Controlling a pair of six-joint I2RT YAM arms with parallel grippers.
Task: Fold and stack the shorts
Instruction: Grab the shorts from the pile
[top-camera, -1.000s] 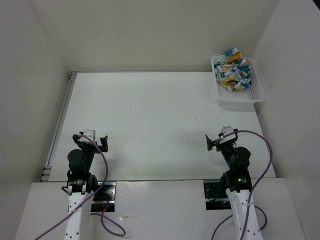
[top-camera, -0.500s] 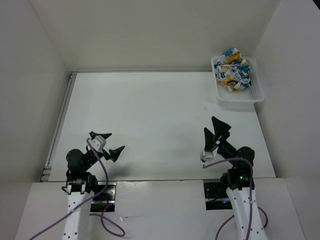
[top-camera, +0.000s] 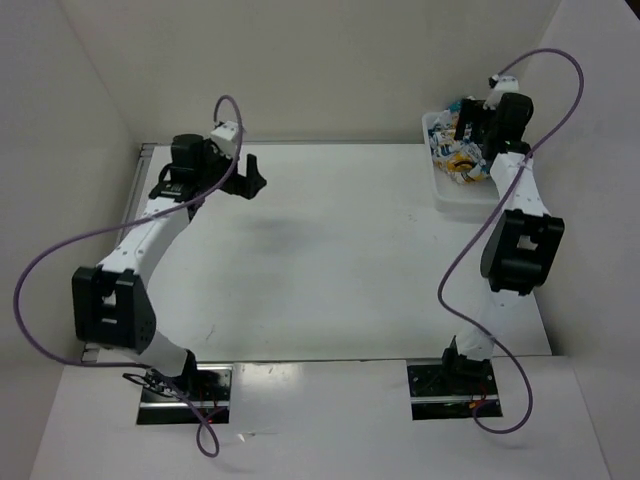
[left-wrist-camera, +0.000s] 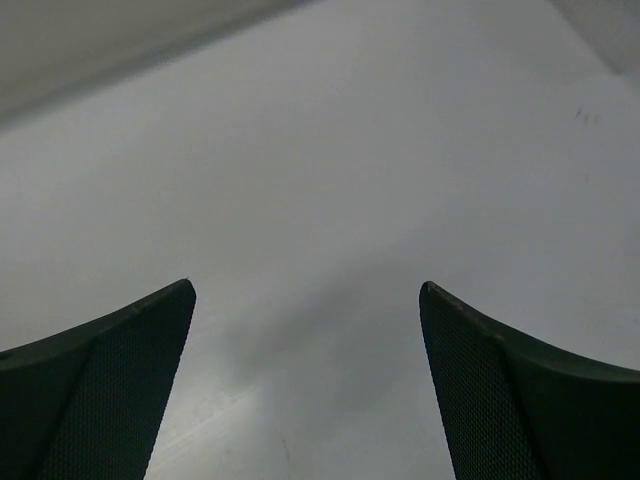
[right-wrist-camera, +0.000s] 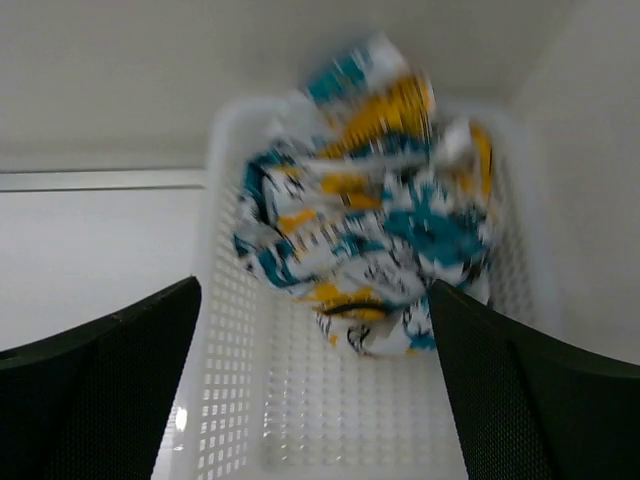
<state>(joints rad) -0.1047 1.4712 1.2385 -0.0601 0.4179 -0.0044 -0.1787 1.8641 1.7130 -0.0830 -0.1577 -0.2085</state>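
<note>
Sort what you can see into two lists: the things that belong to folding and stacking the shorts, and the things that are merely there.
Belongs to the job:
- the shorts, bunched up
- right gripper, open above them
- left gripper, open, holding nothing

Merely there:
- white mesh basket, holding the shorts
- table

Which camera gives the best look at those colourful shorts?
The right wrist view: the shorts fill the middle, heaped in the basket, slightly blurred. The top view shows them small and partly behind the right arm. The left wrist view shows only table.
</note>
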